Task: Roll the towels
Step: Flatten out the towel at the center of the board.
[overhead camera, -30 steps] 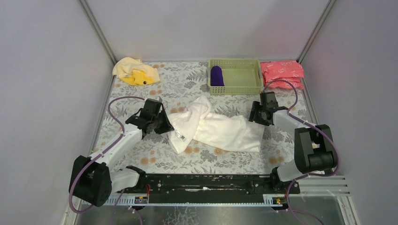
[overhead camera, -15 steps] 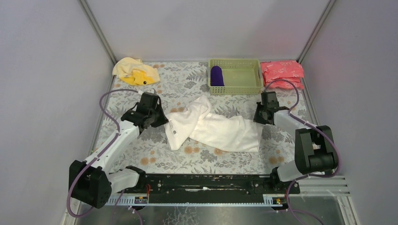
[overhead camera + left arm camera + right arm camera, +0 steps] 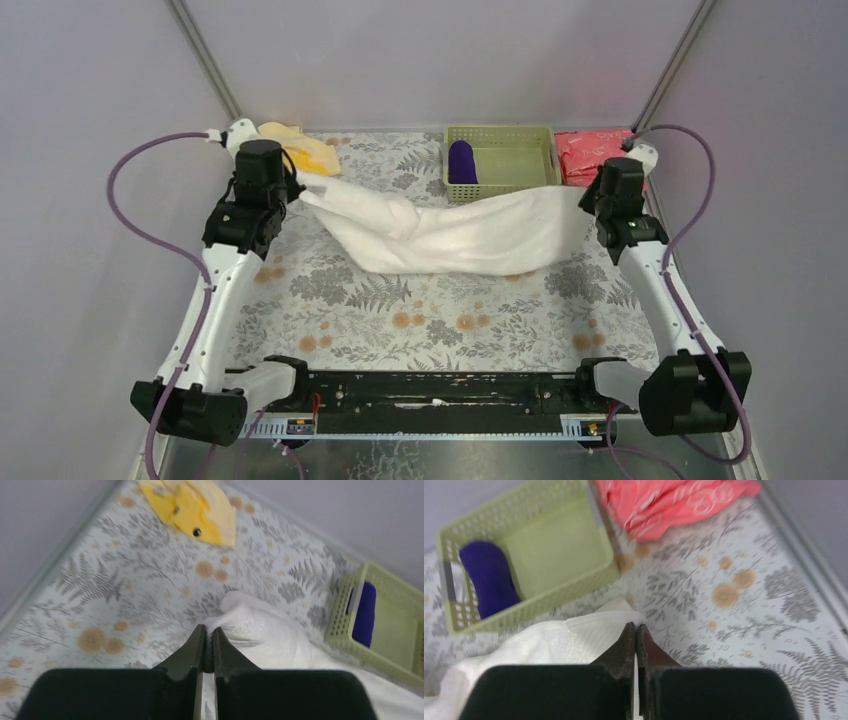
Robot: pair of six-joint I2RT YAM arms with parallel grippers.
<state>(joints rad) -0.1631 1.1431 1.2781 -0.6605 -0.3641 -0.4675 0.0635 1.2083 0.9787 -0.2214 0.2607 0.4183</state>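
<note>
Fingers of our left gripper [image 3: 207,630] are pinched together on one corner of the white towel [image 3: 450,240], at the far left of the table [image 3: 420,310]. Our right gripper [image 3: 634,627] is likewise closed on the opposite corner, at the far right. Between the two, the towel hangs stretched across the back half of the table, bunched and twisted near the left end and sagging in the middle. We cannot tell whether its lower edge touches the flowered surface.

Just behind the towel stands the light green basket [image 3: 500,131], its front wall partly hidden by the cloth. The purple towel [image 3: 461,162] lies rolled in the basket's left end. The yellow towel [image 3: 192,507] sits crumpled in the far left corner, close behind our left gripper. The pink-red packets [image 3: 664,502] lie in the far right corner, right beside the basket.
</note>
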